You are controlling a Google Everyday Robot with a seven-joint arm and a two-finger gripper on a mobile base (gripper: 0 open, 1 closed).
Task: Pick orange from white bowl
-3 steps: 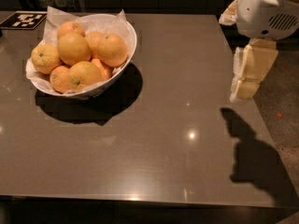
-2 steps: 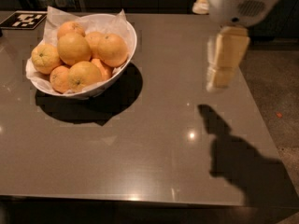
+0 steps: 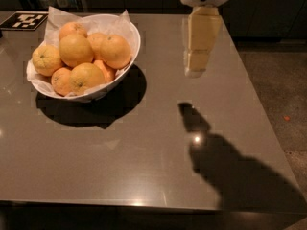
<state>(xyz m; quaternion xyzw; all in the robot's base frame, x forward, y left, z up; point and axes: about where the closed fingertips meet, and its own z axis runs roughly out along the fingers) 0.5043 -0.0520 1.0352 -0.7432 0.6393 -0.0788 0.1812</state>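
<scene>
Glossy grey-brown rectangular tabletop (image 3: pixel 144 166) fills the view. Wide glossy white bowl lined with crinkled paper (image 3: pixel 135 37) sits at 10 o'clock on it. Cream-coloured gripper (image 3: pixel 194 70) hangs at 1 o'clock above bare table, well apart from the bowl at its 3 o'clock side; can't tell how wide it's set, nothing held. Large smooth yellow-orange orange (image 3: pixel 76 49) is in the bowl, top of the pile. Black-and-white square marker tag (image 3: pixel 24 20) at 11 o'clock corner.
</scene>
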